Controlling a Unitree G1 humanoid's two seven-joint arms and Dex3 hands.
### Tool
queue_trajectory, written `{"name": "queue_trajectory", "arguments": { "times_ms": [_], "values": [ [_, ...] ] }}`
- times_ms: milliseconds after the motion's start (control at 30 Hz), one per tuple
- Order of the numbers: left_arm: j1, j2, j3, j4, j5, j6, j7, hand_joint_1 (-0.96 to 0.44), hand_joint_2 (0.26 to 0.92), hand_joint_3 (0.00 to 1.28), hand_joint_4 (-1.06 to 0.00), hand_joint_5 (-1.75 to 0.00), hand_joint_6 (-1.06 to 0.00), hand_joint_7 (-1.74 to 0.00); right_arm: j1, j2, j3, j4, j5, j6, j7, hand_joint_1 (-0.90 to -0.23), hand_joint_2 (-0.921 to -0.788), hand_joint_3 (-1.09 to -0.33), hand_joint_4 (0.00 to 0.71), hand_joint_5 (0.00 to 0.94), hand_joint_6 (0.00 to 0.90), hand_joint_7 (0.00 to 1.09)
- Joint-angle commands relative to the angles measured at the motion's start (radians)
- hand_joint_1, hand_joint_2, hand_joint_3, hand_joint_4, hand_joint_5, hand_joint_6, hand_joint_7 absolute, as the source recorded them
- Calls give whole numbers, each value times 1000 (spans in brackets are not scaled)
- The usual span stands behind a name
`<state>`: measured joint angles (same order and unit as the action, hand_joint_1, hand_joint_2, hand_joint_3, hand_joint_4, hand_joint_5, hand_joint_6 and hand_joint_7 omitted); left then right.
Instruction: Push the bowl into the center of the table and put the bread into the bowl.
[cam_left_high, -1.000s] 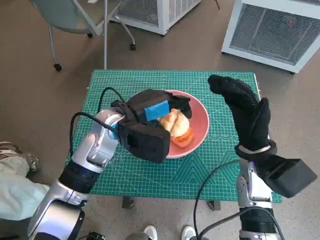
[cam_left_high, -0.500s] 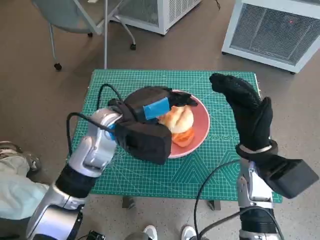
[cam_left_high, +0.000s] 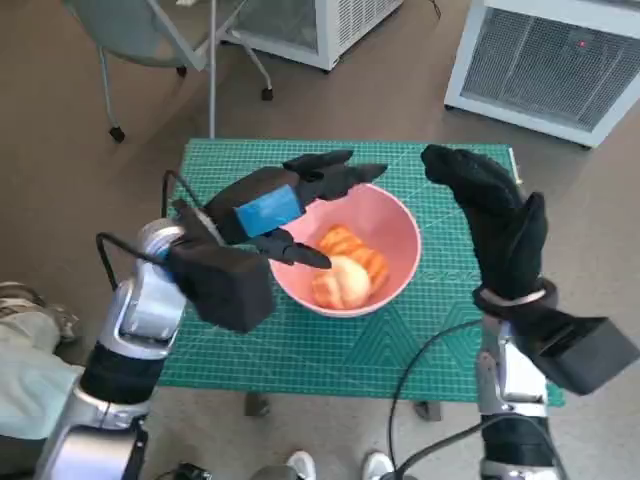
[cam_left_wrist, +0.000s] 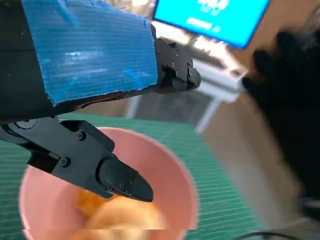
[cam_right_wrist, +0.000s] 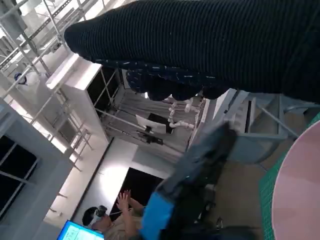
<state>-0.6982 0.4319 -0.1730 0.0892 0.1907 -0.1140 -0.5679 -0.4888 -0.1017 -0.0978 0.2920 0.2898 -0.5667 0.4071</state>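
Head view: your pink bowl (cam_left_high: 400, 235) holds the bread (cam_left_high: 345, 272), just beneath the left hand (cam_left_high: 285, 205), whose spread fingers hold nothing. Your right hand (cam_left_high: 492, 222) is raised beside the bowl, holding nothing.

Left wrist view: fingers (cam_left_wrist: 95, 162) apart over bowl (cam_left_wrist: 165, 172) and bread (cam_left_wrist: 122, 220).

Right wrist view: glove (cam_right_wrist: 210, 47) fills the top; the bowl's rim (cam_right_wrist: 295, 195) shows at the edge.

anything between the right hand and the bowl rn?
Nothing. In the head view only bare green mat separates the right hand from the pink bowl; the bread lies inside the bowl.

Pink bowl (cam_left_high: 398, 232), golden bread (cam_left_high: 345, 282) (orange streaks), green gridded mat (cam_left_high: 440, 330)
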Motion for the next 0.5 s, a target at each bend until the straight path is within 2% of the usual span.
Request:
{"name": "queue_trajectory", "arguments": {
  "times_ms": [33,300,500],
  "values": [
    [38,1,44,-10,-69,-43,-2,-454,832,14,0,1,-142,0,6,-2,-1,4,3,16,5,-695,-921,-763,174,1,-1,510],
    [66,-23,109,51,-110,-180,75,-403,877,27,-15,-7,-170,-15,-4,-7,-3,-4,8,27,8,-690,-921,-762,174,1,-1,509],
    [59,-90,156,132,-198,-279,120,-425,912,55,-67,-26,-217,-39,-16,-18,-7,-30,15,56,4,-688,-921,-762,174,1,-1,510]
  ]
}}
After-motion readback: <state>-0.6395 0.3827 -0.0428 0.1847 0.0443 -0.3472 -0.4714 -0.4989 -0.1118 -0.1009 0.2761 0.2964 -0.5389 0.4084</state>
